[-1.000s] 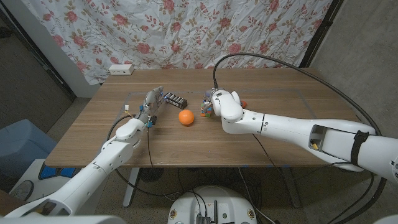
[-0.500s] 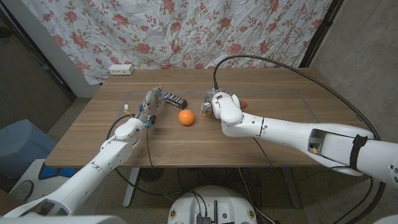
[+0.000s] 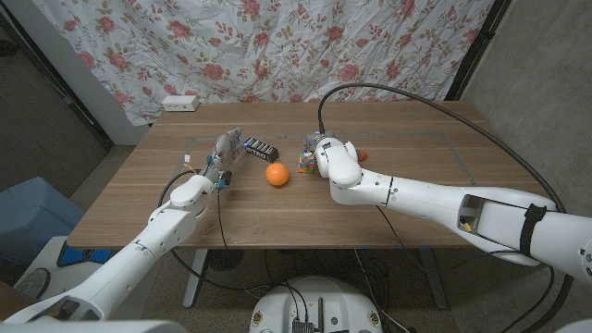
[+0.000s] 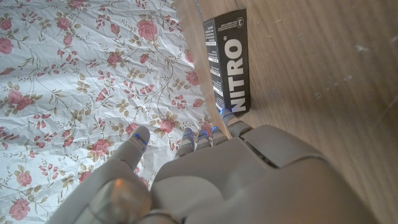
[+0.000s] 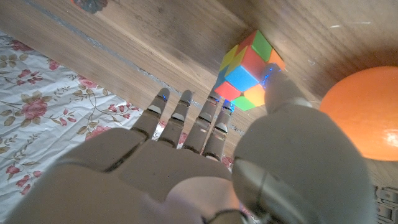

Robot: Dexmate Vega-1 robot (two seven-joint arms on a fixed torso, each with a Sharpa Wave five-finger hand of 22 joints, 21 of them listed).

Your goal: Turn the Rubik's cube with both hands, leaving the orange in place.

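Observation:
The Rubik's cube [image 3: 304, 161] sits on the wooden table [image 3: 398, 139], just right of the orange [image 3: 277, 174]. My right hand [image 3: 327, 155] stands right behind the cube and covers part of it. In the right wrist view the thumb's tip [image 5: 273, 79] lies at the edge of the cube [image 5: 247, 67], the fingertips [image 5: 216, 99] are close beside its other side, and the orange [image 5: 360, 118] is next to the thumb. My left hand [image 3: 225, 154] stays left of the orange with fingers apart, holding nothing.
A black NITRO box [image 3: 261, 147] lies between my left hand and the cube; in the left wrist view the fingertips [image 4: 235, 123] almost reach the box [image 4: 229, 59]. A white power strip [image 3: 179, 103] sits at the back left. A small red object [image 3: 363, 154] lies right of my right hand.
My right hand has shifted a little to the left, closer around the cube. The left arm, the orange and the black box have not moved.

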